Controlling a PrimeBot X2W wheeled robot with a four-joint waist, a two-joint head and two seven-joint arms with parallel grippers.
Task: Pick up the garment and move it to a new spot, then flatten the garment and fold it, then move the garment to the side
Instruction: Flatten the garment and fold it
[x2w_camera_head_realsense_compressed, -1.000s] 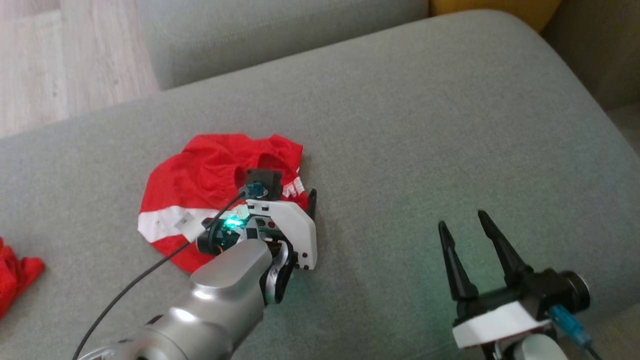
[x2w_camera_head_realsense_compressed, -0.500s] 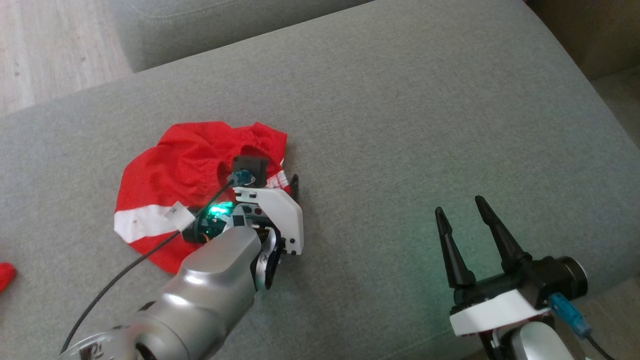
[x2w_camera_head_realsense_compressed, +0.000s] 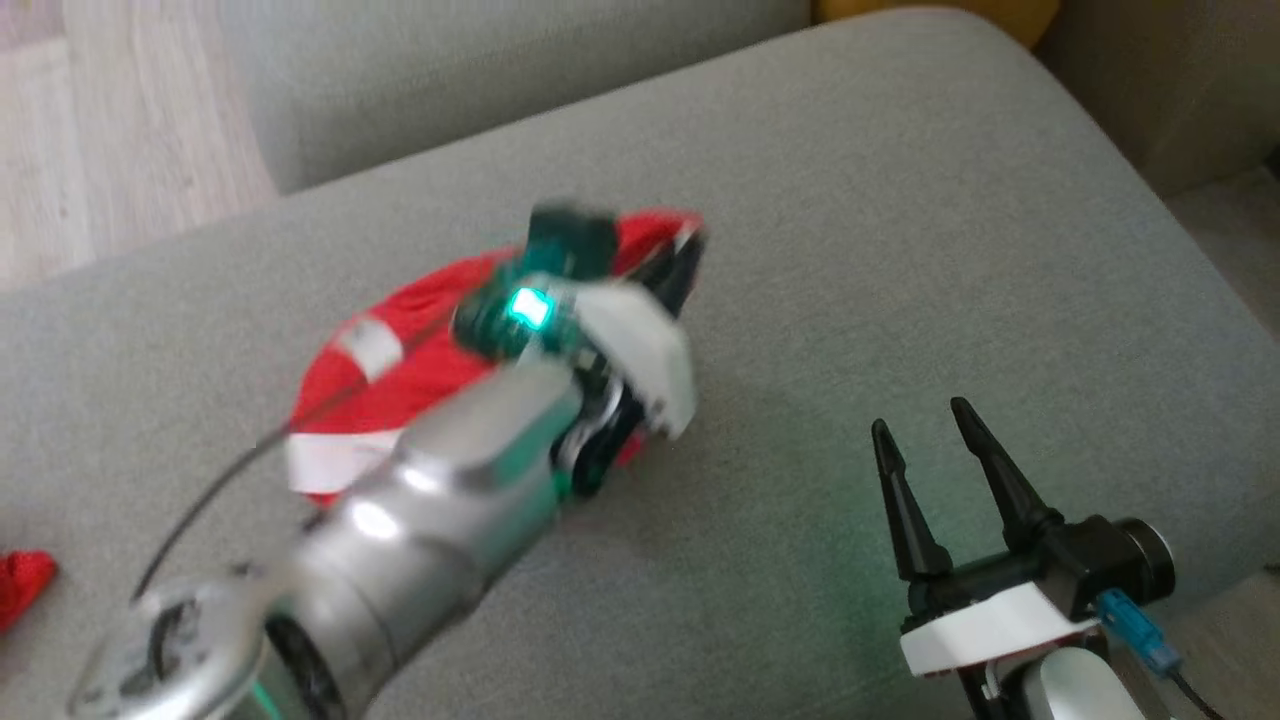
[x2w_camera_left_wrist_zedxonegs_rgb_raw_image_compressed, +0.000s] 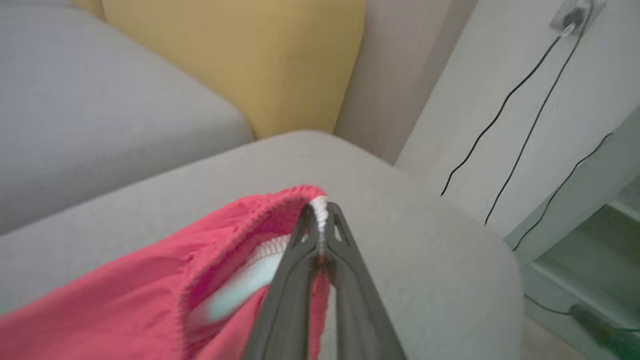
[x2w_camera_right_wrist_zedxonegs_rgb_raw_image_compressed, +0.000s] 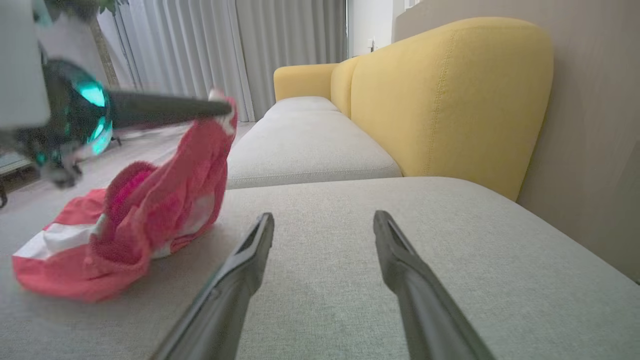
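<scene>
The garment (x2w_camera_head_realsense_compressed: 400, 350) is red with a white band and an elastic hem, lying on the grey cushion (x2w_camera_head_realsense_compressed: 850, 250). My left gripper (x2w_camera_head_realsense_compressed: 690, 250) is shut on the garment's hem and holds that edge up off the cushion. In the left wrist view the closed fingertips (x2w_camera_left_wrist_zedxonegs_rgb_raw_image_compressed: 320, 215) pinch the white-trimmed hem of the garment (x2w_camera_left_wrist_zedxonegs_rgb_raw_image_compressed: 150, 290). From the right wrist view the garment (x2w_camera_right_wrist_zedxonegs_rgb_raw_image_compressed: 150, 210) hangs from the left gripper (x2w_camera_right_wrist_zedxonegs_rgb_raw_image_compressed: 220, 107), its lower part still resting on the cushion. My right gripper (x2w_camera_head_realsense_compressed: 925, 435) is open above the cushion at the lower right, holding nothing.
Another red cloth (x2w_camera_head_realsense_compressed: 20, 585) lies at the cushion's left edge. A yellow sofa back (x2w_camera_right_wrist_zedxonegs_rgb_raw_image_compressed: 450, 95) rises behind the cushion, with a second grey seat (x2w_camera_right_wrist_zedxonegs_rgb_raw_image_compressed: 305, 145) beyond. Wood floor (x2w_camera_head_realsense_compressed: 100, 130) lies at the upper left. Cables (x2w_camera_left_wrist_zedxonegs_rgb_raw_image_compressed: 505, 110) run down a wall at the cushion's end.
My left gripper has shut on the garment's hem and lifted it up and to the right, pulling the cloth with it. The right gripper has stayed open in place.
</scene>
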